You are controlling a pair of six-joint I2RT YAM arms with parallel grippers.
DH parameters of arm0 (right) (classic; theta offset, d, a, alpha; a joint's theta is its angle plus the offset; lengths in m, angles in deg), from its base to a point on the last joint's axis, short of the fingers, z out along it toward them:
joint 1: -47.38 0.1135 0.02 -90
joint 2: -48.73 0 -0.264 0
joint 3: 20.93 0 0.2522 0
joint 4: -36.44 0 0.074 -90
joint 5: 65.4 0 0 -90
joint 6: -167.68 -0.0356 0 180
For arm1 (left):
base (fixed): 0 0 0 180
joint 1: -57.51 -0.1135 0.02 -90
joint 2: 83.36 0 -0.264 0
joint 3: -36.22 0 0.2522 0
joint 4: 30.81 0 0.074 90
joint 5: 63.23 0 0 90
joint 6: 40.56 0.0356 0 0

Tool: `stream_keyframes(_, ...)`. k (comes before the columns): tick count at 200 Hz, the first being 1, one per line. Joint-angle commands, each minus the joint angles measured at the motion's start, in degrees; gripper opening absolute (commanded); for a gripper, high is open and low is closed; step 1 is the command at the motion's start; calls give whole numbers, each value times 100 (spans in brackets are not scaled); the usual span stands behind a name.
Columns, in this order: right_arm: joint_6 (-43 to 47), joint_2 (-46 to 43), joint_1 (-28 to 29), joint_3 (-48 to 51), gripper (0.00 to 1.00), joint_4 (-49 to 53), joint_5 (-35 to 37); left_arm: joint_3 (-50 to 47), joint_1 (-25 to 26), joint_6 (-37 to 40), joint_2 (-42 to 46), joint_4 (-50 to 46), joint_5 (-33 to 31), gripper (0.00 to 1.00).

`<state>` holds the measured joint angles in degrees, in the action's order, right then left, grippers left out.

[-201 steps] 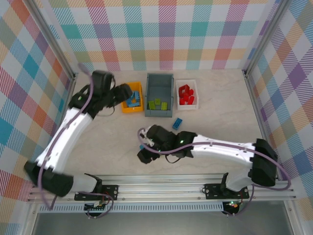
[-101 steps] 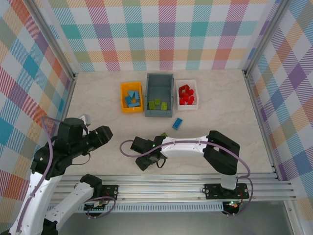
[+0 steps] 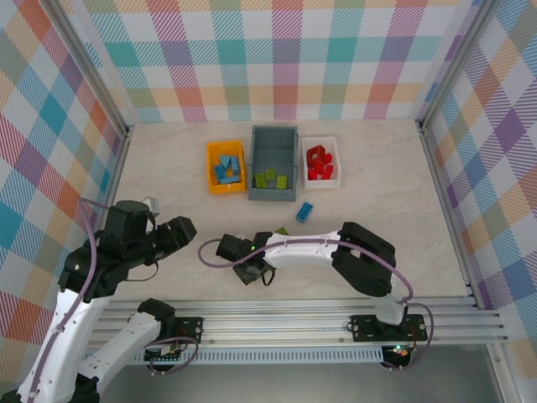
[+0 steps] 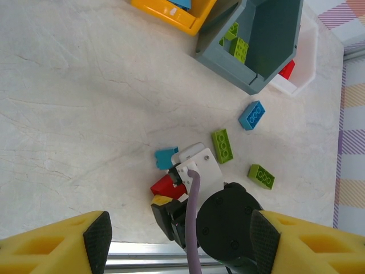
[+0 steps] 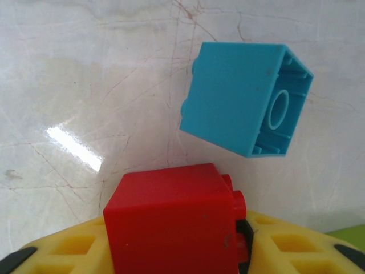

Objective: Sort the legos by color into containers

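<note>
Seen from above, the grey bin stands between the orange bin and the white tray, with the long blue brick just in front of it and the right gripper well nearer. In the left wrist view, the left gripper has its fingers wide apart and holds nothing, and two green bricks lie in front of the grey bin. In the right wrist view, the right gripper is clamped on the red brick, and a small blue brick lies just beside it without touching.
</note>
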<state>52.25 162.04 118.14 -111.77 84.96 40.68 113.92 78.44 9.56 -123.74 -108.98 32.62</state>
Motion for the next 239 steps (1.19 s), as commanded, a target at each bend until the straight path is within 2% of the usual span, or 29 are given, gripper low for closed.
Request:
stream_keyframes(1, -96, -387, 25, -59, 43, 195, 142, -66, -28, -61, 50, 59, 250, 67)
stream_keyframes(23, -169, -1132, -127, 127, 41, 330, 235, -205, -27, -138, -9, 569, 826, 67)
stream_keyframes(41, -192, -1858, -586, 353, 41, 477, 217, -415, -27, -383, -146, 1285, 1527, 67)
stream_keyframes(60, -85, -2486, -1449, 548, 41, 592, 71, -605, 43, -775, -327, 2050, 1813, 67)
stream_keyframes(84, 187, -2659, -2823, 462, 41, 620, -194, -663, 537, -1073, -818, 2876, 1565, 67)
stream_keyframes(111, 358, -2008, -4028, -144, 40, 542, -524, -427, 1559, -1051, -1709, 3362, 678, 67)
stream_keyframes(142, 334, -793, -4668, -1351, 41, 722, -599, -160, 2256, -891, -2528, 3670, -58, 67)
stream_keyframes(163, 244, -57, -4904, -2110, 42, 985, -629, 74, 2557, -676, -2910, 3614, -482, 67)
stream_keyframes(191, 201, 720, -5068, -2896, 43, 1230, -677, 177, 2780, -571, -3305, 3701, -576, 67)
stream_keyframes(212, 221, 1042, -5112, -3265, 50, 1394, -656, 214, 2925, -514, -3483, 3741, -585, 67)
stream_keyframes(239, 225, 1038, -5116, -3314, 61, 1393, -665, 297, 3061, -379, -3725, 3750, -570, 67)
